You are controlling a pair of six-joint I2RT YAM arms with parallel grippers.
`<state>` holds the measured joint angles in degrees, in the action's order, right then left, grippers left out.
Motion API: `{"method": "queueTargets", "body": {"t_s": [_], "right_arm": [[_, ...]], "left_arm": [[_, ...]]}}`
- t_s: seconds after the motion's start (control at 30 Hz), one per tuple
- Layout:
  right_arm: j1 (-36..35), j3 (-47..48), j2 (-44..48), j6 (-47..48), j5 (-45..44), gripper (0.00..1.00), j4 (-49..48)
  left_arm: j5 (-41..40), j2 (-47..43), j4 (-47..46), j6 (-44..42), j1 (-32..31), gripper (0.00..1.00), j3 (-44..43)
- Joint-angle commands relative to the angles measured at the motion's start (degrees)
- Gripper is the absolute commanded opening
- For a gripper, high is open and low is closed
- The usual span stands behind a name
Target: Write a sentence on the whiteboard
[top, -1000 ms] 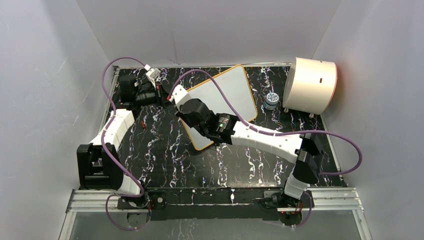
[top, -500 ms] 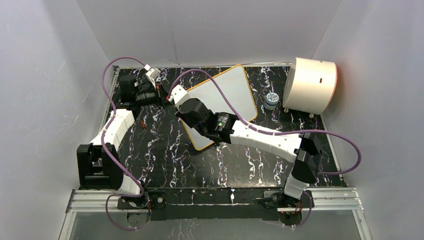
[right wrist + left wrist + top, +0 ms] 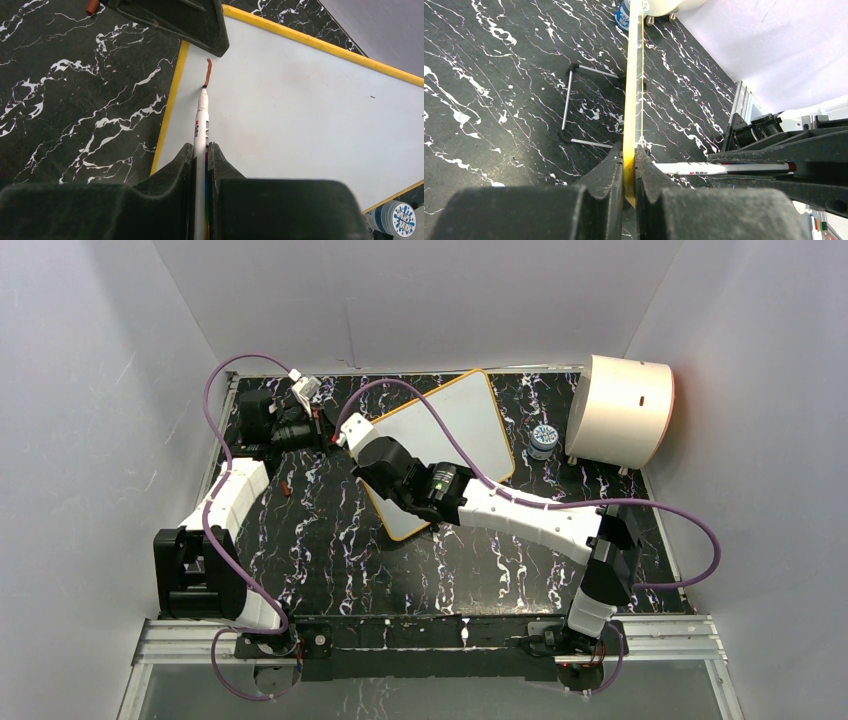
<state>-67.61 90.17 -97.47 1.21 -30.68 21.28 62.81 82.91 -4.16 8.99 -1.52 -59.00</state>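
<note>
Inspecting the left wrist view first: the left gripper (image 3: 629,167) has its jaws clenched on the yellow rim of the whiteboard (image 3: 631,100). The board runs edge-on straight away from them, with a wire stand (image 3: 568,105) against its back face. The marker (image 3: 724,168) lies on the writing side, just beside these jaws. Risk, in my judgement: any slackening here lets the board swing under the pen's pressure and spoils the line.

Right wrist view: the right gripper (image 3: 201,152) grasps the marker between its jaws, barrel pointing ahead, tip touching the board. A short red stroke (image 3: 207,72) is all there is of the sentence. It sits just beside the left rim, directly ahead of the right jaws and just under the left arm's finger. Risk: the tip is so near that finger that an upward pass could strike it. The barrel could also slide back in the jaws if pressed hard.

Top external view: the board lies slanted on the far middle of the desk (image 3: 330,570), with both grippers meeting at its left-hand end. The right arm's purple cable (image 3: 448,443) hangs over the writing face. I judge it could smear wet ink once the arm travels right.
</note>
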Motion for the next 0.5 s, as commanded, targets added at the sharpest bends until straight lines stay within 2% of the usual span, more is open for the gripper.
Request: {"method": "queueTargets", "body": {"t_s": [0.0,0.47], "right_arm": [[-0.13,3.44,-0.91,-0.77,0.62,0.0,1.7],[-0.67,5.14,-2.1,-2.49,1.43,0.0,5.42]], "left_arm": [[0.39,0.15,5.91,-3.01,-1.91,0.0,0.9],[0.39,0.11,6.1,-3.19,-1.92,0.0,0.86]]}}
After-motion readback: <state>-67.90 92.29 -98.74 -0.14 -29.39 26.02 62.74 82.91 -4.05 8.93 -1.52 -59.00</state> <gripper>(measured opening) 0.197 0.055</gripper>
